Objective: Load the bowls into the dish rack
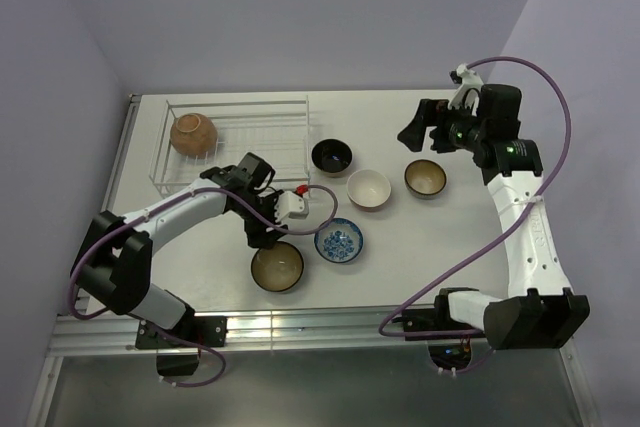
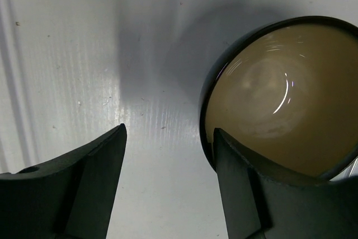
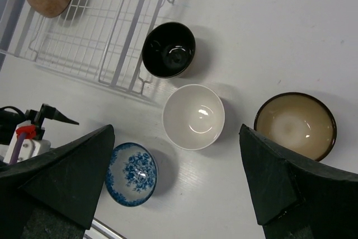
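The left gripper (image 2: 169, 130) is open and points down near the tabletop's (image 1: 450, 247) near edge. One finger (image 2: 251, 194) is inside the rim of the near tan bowl (image 2: 279, 99) and the other is outside it, well clear of its wall. The blue-and-white bowl (image 1: 339, 241) sits just to the right of that bowl.

The right gripper (image 3: 177, 130) hangs wide open with nothing in it, above the far right part. Across the middle stand the black bowl (image 3: 168, 50), the white bowl (image 3: 193, 116) and the right tan bowl (image 3: 295, 125), each apart from the next.

The rack (image 1: 280, 132) sits by the far left corner. The third tan bowl (image 1: 193, 134) lies tipped over at its left end.
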You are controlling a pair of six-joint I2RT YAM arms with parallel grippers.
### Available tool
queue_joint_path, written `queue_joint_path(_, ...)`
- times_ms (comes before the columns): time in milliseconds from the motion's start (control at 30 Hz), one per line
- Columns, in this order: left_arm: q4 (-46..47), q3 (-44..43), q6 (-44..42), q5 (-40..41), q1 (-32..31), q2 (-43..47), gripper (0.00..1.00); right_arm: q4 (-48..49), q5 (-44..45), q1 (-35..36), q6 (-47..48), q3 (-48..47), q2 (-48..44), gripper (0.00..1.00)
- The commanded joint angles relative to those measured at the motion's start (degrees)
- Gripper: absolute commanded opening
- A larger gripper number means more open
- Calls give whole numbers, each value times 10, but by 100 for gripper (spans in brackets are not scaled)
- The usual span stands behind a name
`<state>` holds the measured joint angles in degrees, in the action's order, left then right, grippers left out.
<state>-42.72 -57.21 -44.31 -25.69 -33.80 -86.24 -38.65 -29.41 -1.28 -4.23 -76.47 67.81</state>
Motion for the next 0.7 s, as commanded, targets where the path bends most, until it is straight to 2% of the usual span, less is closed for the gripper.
queue_joint_path(0,15,10,-9,-18,-4,7,68,1,-13,-5,-6,2,4,99)
queue_joint_path(267,32,36,11,1,-34,-13,61,-1,-36,-6,-24,4,23,100)
queue_joint_path(500,57,41,38,6,-37,-23,30,-5,-64,-7,-38,20,29,100)
queue_joint_path(667,59,24,76,-3,-37,-12,14,-5,-61,-7,-41,28,33,100)
